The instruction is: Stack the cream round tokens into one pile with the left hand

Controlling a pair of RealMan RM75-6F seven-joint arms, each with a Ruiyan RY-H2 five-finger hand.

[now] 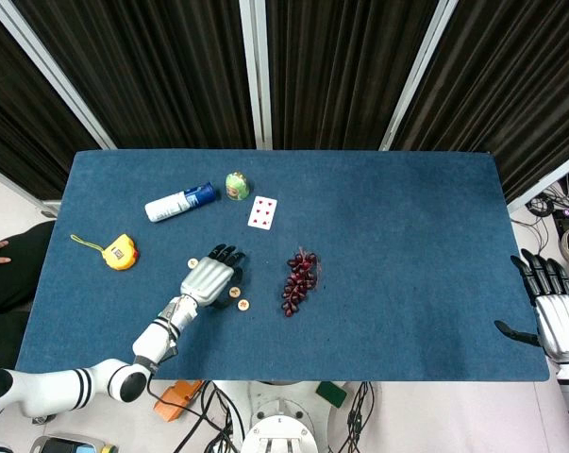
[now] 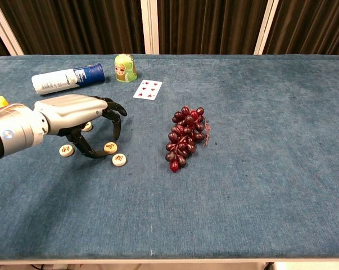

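Several cream round tokens lie flat and apart on the blue table. One token sits between the thumb and curved fingers of my left hand, which hovers low over it, holding nothing. Another token lies just in front, one to the left, and one peeks out from under the hand. In the head view the left hand covers the group, with tokens showing at its right and left. My right hand rests open at the table's right edge.
A bunch of dark red grapes lies right of the tokens. A playing card, a small green doll and a lying white-and-blue bottle sit behind them. A yellow tape measure is at the far left.
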